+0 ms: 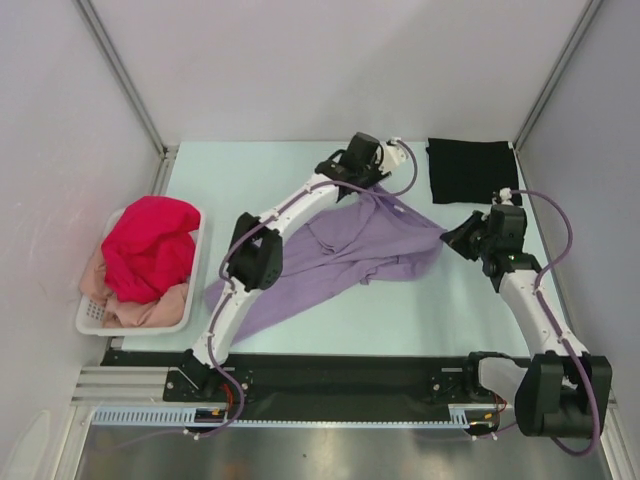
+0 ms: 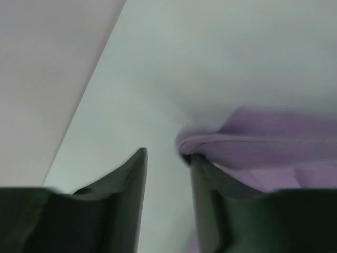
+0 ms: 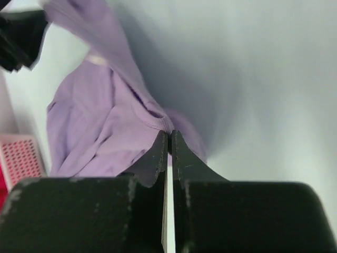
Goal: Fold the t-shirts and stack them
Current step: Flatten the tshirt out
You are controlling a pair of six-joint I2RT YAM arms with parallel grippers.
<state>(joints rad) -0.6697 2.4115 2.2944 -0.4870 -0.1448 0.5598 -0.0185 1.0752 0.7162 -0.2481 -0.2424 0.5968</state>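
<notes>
Lavender shirt [image 1: 350,250] is sprawled crumpled across the middle of the table [image 1: 420,310]. Left pincer [image 2: 166,155] is open at its far edge, with cloth bunched against 1 finger. Right pincer [image 3: 168,134] is closed at the shirt's right corner, can't tell if it's pinching any. Black shirt [image 1: 470,170] sits folded back right. Magenta shirt [image 1: 150,245] lies on the peach shirt [image 1: 150,310] in the basket [image 1: 197,262] at the left.

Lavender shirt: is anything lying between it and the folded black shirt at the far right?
Nothing visible lies between them: bare table separates the lavender shirt from the black shirt. The right tool, shut at the lavender shirt's right corner, sits beside that gap, not in it.
</notes>
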